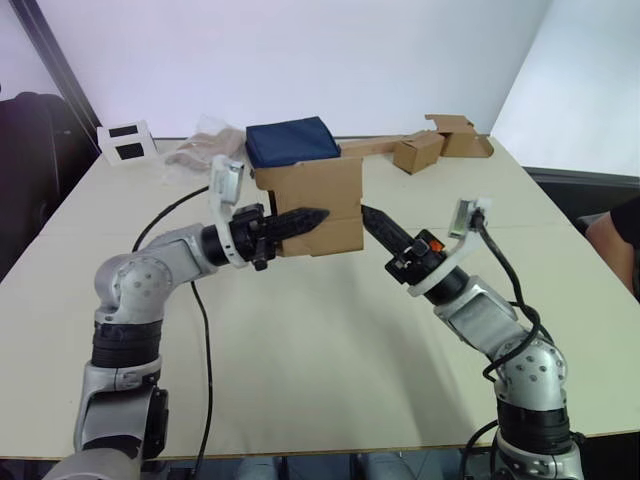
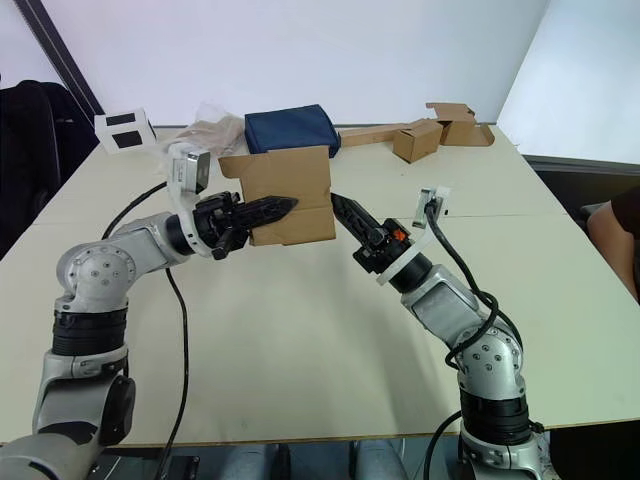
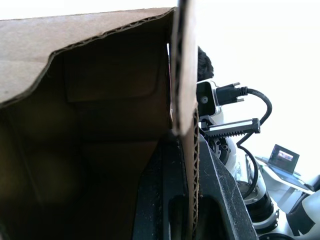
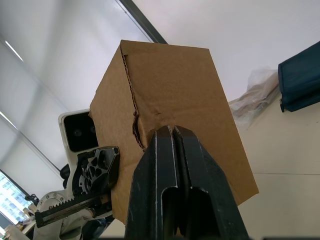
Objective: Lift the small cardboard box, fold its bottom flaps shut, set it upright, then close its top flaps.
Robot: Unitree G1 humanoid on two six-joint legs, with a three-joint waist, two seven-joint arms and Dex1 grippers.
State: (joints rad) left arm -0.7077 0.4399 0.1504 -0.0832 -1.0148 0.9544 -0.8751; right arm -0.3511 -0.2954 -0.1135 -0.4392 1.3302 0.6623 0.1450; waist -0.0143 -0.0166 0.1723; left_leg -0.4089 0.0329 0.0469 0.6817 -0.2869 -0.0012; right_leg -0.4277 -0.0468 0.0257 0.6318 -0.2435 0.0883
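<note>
**Now the box is off the table, setting it upright next**

Over on the left, the left gripper [image 2: 262, 211] holds the small cardboard box [image 2: 285, 195] up above the table [image 2: 300, 330] — its black fingers are clamped on one cardboard wall, one finger inside and one outside, as the left wrist view shows. To my eye this is the bottom-flap stage: the lift looks done, the folding too. Rightward, the right gripper [image 2: 345, 212] has its fingers pressed together, holding nothing, tip at the box's side. Next the left gripper likely needs to set the box upright on the table — gently, since the grip pinches only one wall. Behind, a blue bag [image 2: 290, 128] and other boxes [image 2: 440, 130].
</note>
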